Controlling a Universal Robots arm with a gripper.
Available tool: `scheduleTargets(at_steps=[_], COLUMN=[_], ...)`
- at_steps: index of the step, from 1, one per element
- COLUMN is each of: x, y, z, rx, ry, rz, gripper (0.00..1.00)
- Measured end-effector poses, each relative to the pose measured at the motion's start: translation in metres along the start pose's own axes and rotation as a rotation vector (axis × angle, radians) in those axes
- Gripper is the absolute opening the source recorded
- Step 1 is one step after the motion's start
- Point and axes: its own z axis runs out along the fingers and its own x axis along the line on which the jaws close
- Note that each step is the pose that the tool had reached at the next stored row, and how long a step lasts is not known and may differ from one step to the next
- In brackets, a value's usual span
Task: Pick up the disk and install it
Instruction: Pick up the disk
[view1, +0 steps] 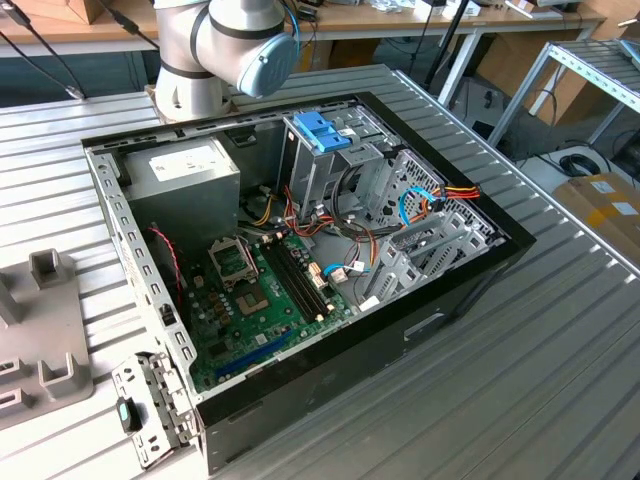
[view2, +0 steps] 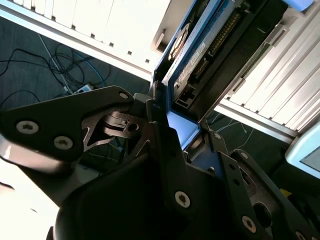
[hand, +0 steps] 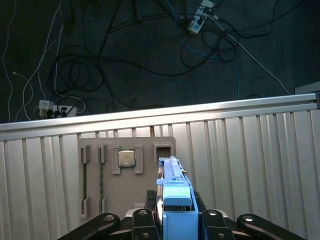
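Note:
The disk (hand: 174, 186) is a silver-grey drive in a blue plastic carrier frame, and it stands on edge between my black fingers. My gripper (hand: 176, 217) is shut on the carrier end. In the second wrist view the disk (view2: 197, 52) shows its label side and connector edge, running away from the gripper (view2: 172, 125). It hangs above a grey fixture plate (hand: 95, 175) on the ribbed metal table. In the exterior view the open computer case (view1: 470, 270) lies on the table, with its metal drive cage (view1: 335, 165) under the arm (view1: 215, 45).
A blue handle (view1: 322, 130) tops the drive cage. The grey power-supply box (view1: 185, 172), motherboard (view1: 255, 300) and loose cables (view1: 430, 200) fill the case. The fixture plate holds a processor chip (hand: 127, 158). Beyond the table edge (hand: 150, 116) lies a floor with cables.

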Motion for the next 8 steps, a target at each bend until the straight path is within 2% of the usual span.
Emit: scheduleTargets(at_steps=[8], x=[-0.0003], y=[0.0004], z=[-0.0111], rx=[0.0000], ry=[0.0000], rz=[0.000], gripper=[0.37])
